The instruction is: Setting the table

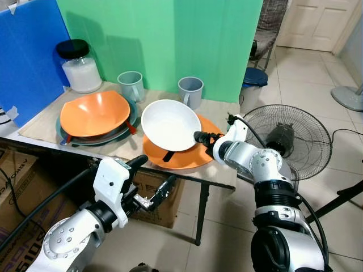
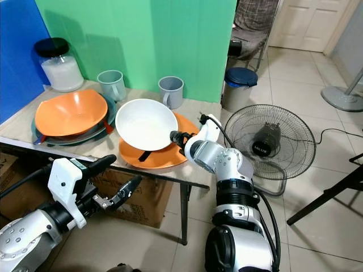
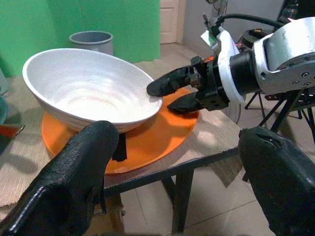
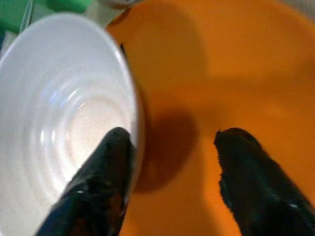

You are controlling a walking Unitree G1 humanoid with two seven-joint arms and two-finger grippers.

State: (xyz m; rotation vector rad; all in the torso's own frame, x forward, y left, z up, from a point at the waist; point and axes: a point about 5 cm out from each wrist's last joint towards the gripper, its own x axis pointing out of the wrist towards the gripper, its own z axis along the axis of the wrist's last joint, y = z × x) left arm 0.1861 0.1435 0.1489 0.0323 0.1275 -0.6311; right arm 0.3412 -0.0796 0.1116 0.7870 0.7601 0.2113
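Note:
A white bowl [image 1: 170, 123] sits tilted on a flat orange plate [image 1: 190, 160] near the table's right front corner, with a small black piece [image 1: 168, 156] under it. My right gripper [image 1: 199, 136] is at the bowl's right rim and is open. In the right wrist view one finger [image 4: 101, 182] is inside the bowl and the other [image 4: 251, 182] is over the plate. My left gripper [image 1: 152, 177] is open and holds nothing. It hangs in front of the table's front edge [image 1: 215, 182], pointing at the bowl [image 3: 88, 93].
An orange bowl [image 1: 93, 113] lies on stacked dark plates at the table's left. Two grey mugs [image 1: 131, 85] [image 1: 191, 90] and a black-lidded jar [image 1: 79, 68] stand at the back. A floor fan [image 1: 286, 139] stands right of the table and cardboard boxes [image 1: 17, 175] lie under it.

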